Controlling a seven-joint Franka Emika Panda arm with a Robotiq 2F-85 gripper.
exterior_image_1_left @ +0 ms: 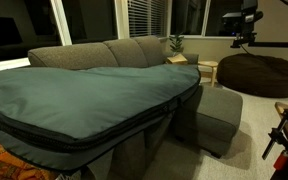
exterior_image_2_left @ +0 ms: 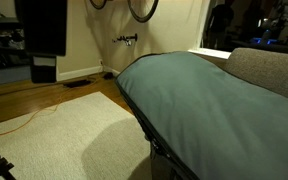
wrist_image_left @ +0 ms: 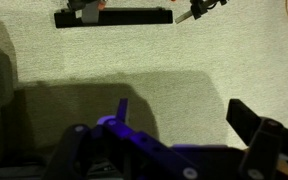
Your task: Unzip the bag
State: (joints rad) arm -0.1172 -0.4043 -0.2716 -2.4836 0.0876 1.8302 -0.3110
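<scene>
- Bag (exterior_image_1_left: 84, 95) right up front, spread flat across the sofa (exterior_image_1_left: 84, 55) and hanging over its front edge, so its side faces out into the room.
- Along that overhanging edge runs the zip (exterior_image_1_left: 94, 137), a dark band. Handy, it's exposed! It looks closed the whole way, though I can't pick out the slider.
- Over to the gripper (wrist_image_left: 182, 112) in the wrist view: jaws wide apart, nothing between them, looking down on plain carpet (wrist_image_left: 134, 55). The bag isn't clearly in that view, so I'd judge the arm well off the zip, with the approach not yet made.
- Next call, to my eye: find the slider, then come in along the band.
- Further back, only the sofa's back cushions show above the bag, and the seat props it up at a workable height.
- An ottoman (exterior_image_1_left: 219, 115) sits just beside the bag's narrow end.
- Far corner, a beanbag (exterior_image_1_left: 259, 72), well apart and out of play.
</scene>
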